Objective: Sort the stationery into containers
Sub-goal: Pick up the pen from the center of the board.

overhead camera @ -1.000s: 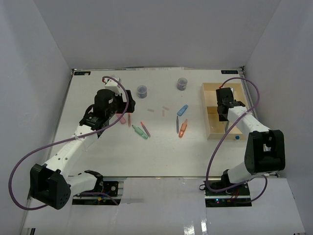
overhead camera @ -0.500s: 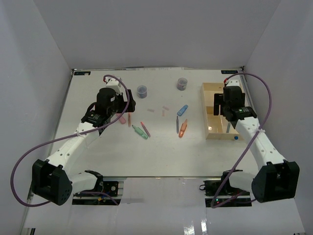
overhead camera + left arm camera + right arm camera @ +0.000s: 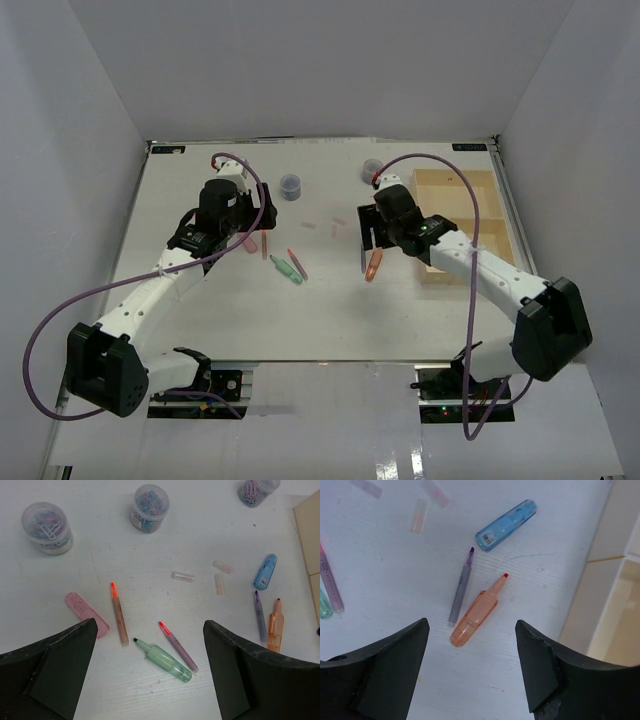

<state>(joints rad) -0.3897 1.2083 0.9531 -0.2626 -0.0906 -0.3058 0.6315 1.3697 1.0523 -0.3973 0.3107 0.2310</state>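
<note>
My left gripper (image 3: 258, 218) (image 3: 149, 635) is open and empty, above the green marker (image 3: 287, 270) (image 3: 162, 656), a red-tipped pen (image 3: 178, 646), an orange-tipped pen (image 3: 119, 615) and a pink piece (image 3: 86, 614). My right gripper (image 3: 368, 238) (image 3: 472, 630) is open and empty, just above the orange marker (image 3: 374, 265) (image 3: 476, 616). A purple pen (image 3: 461, 587) and a blue piece (image 3: 506, 525) lie beside that marker. The beige wooden tray (image 3: 455, 175) (image 3: 620, 580) stands to the right. Three round pots (image 3: 47, 521) (image 3: 150, 501) (image 3: 256, 489) stand at the back.
Small clear caps (image 3: 182, 576) (image 3: 219, 584) (image 3: 419, 515) lie loose between the two groups of pens. The right arm's links cross the tray's near half. White walls close in the table on three sides.
My right gripper has swung left from above the tray to above the orange marker. My left gripper has stayed almost still, still open.
</note>
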